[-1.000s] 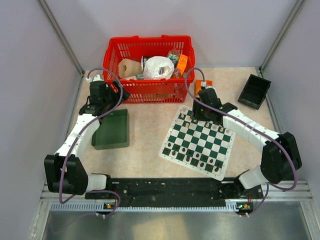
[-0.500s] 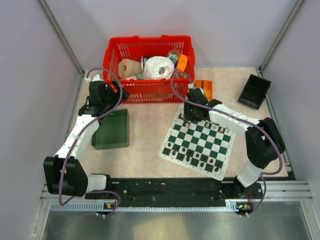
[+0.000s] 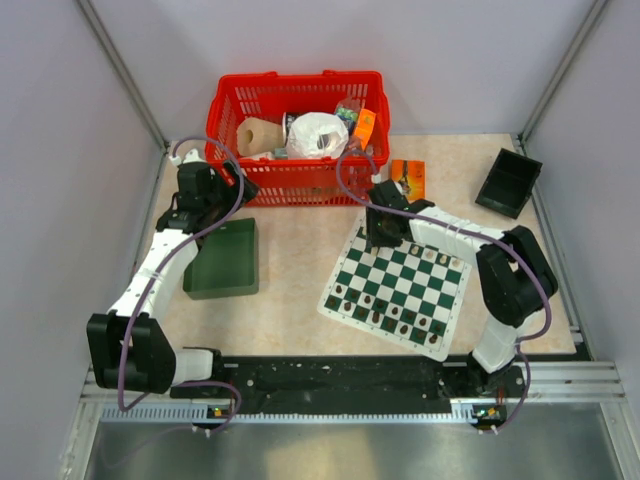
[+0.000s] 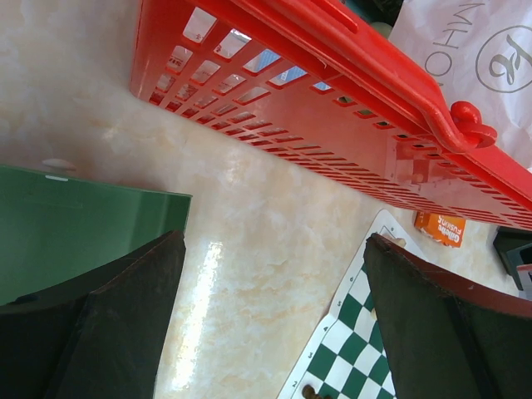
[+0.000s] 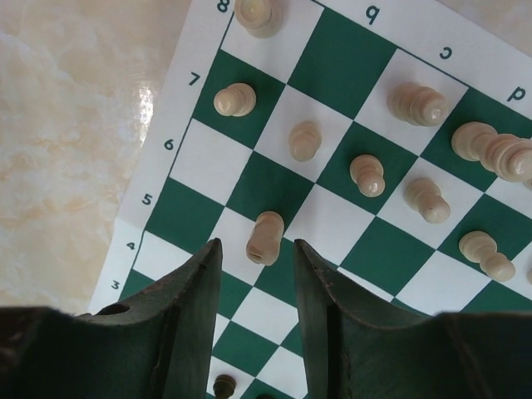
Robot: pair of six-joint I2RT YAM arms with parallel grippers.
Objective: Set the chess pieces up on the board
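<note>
The right jaws stand narrowly open astride a cream chess piece on the board, with a gap on either side; more cream pieces lie beyond their tips. The left jaws gape wide above the bench, with the red basket ahead.

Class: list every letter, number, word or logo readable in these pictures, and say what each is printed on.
"8", "7", "6", "5", "4", "3": white border of the board.
"c", flanked by what look like "b" and "d": same border, far edge.
White bag in the red basket: capitals cut off, not readable as a word; round logo.
Orange packet: print too blurred.
</note>
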